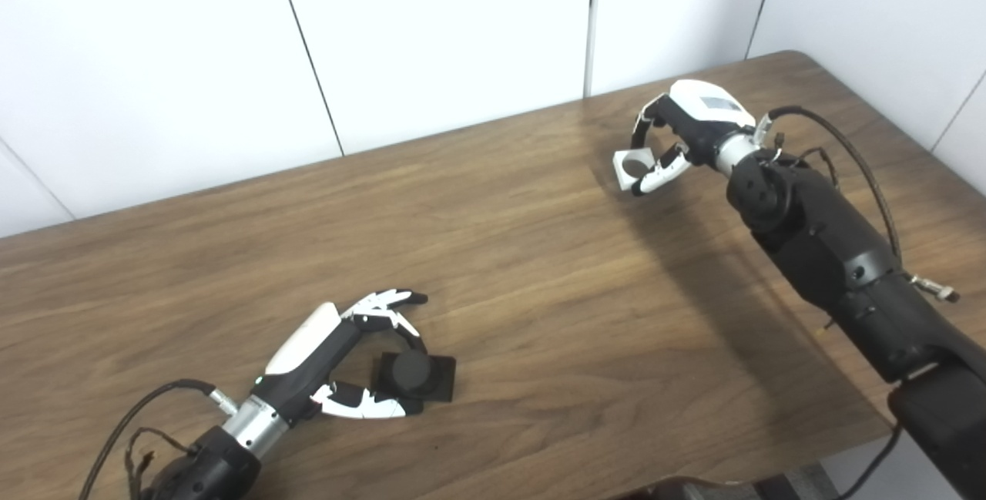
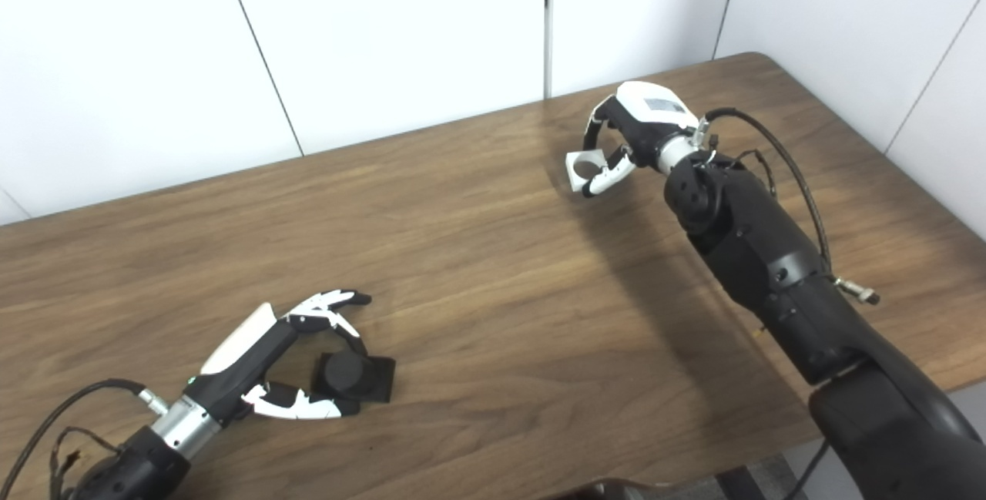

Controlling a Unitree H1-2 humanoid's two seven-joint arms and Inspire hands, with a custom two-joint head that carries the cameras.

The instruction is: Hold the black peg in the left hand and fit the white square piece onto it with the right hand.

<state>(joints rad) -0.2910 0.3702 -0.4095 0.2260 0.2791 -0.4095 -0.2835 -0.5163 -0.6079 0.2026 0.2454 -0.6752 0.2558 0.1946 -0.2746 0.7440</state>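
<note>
Two hands, well apart: left hand (image 1: 339,361) fingers loosely around the black peg (image 1: 412,375) on the surface, right hand (image 1: 678,138) pinching the white square piece (image 1: 632,167) (risky). A weak peg grip means misalignment.

matt wood-grain table (image 1: 539,269), matt black peg (image 1: 410,373)

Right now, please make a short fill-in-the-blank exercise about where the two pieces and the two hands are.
1. The white square piece is held by the ____ hand.
2. The black peg is ____ in colour and sits by the left hand.
3. The peg's base rests on the ____ table.
4. The white piece has a round ____ through it.

Missing words: right; black; wooden; hole
</note>
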